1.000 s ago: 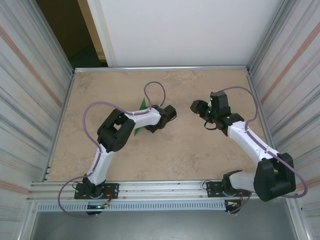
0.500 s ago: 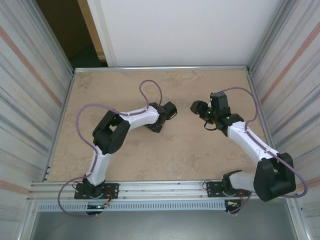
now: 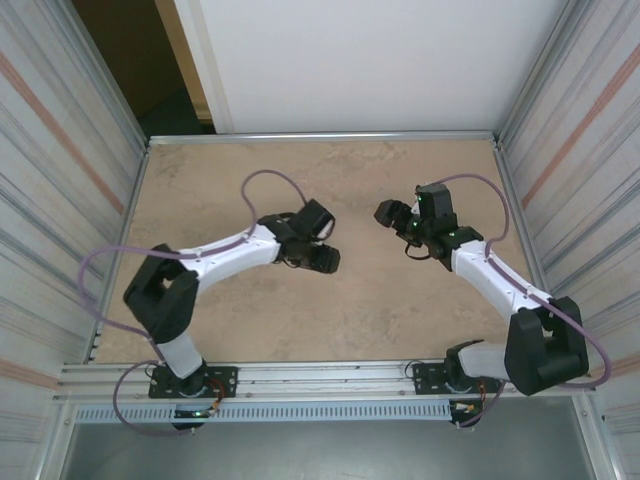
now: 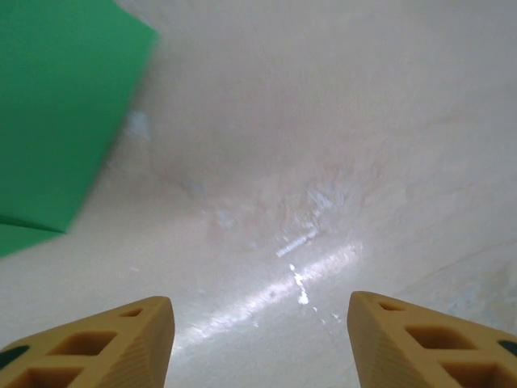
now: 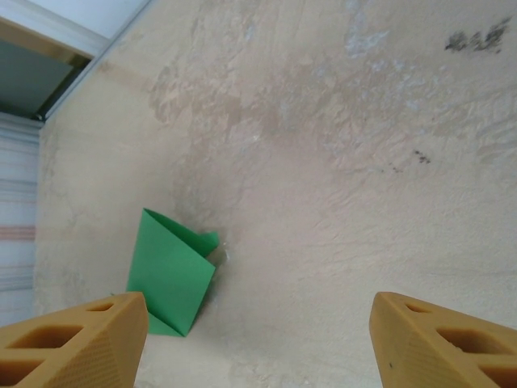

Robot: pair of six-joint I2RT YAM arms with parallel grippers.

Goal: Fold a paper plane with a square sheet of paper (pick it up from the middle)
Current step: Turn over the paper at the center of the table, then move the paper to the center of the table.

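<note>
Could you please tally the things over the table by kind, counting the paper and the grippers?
green paper, folded: 1
grippers, both open: 2 (left gripper, right gripper)
Total: 3

The table [image 3: 370, 300] has a beige, stone-like mottled top, faintly rough, with a soft sheen that throws white glare streaks near the left fingers [image 4: 121, 343]. On the table the sheet of paper [image 5: 170, 279] is thin, matt, bright green, and smooth between crisp creases. The left fingers and the right fingers [image 5: 77, 339] are matt ochre plastic with lattice cut-outs. The left arm [image 3: 230, 255] and right arm [image 3: 490, 280] have glossy white plastic shells and matt black joints, and a smooth purple cable [image 3: 265, 173] loops above the table. Along the table's near edge runs a brushed silvery metal rail [image 3: 330, 375]. Ribbed, dully shining wall panels [image 3: 60, 150] stand at its sides, and a flat matt white board [image 3: 370, 60] stands beyond its far edge.
</note>
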